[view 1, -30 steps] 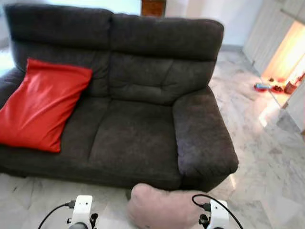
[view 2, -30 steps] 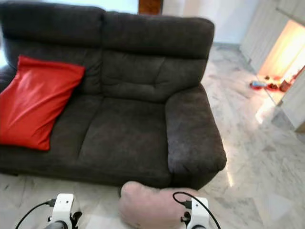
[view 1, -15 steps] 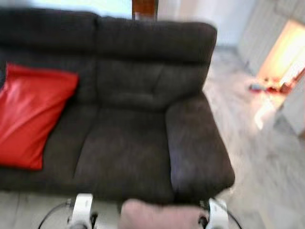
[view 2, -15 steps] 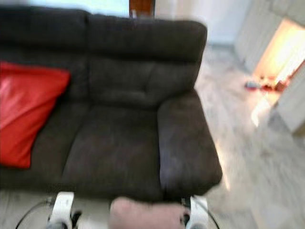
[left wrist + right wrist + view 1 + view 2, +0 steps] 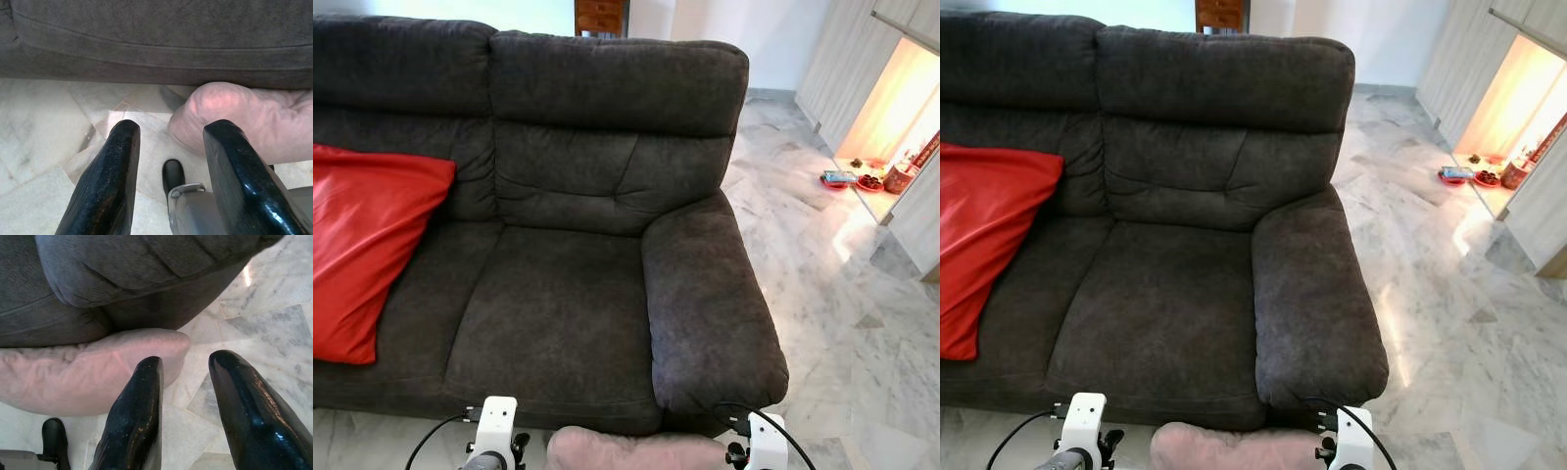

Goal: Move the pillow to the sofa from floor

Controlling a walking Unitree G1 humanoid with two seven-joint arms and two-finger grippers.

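A pale pink pillow lies on the marble floor against the front of the dark grey sofa, below its right armrest. My two wrists flank it at the lower edge of the eye views. In the left wrist view my left gripper is open over bare floor, and the pillow's rounded end lies just beyond one finger. My right gripper is open too, with the pillow's other end beside and behind one finger. Nothing is between either pair of fingers.
A red pillow leans on the sofa's left seat. The right seat cushion is bare. Marble floor stretches to the right, towards a lit alcove with a small red tray and other small items.
The camera has moved forward and shifted right: the sofa sits closer and further left in the picture, and the pink pillow lies lower, partly cut off. Both wrists stay either side of it.
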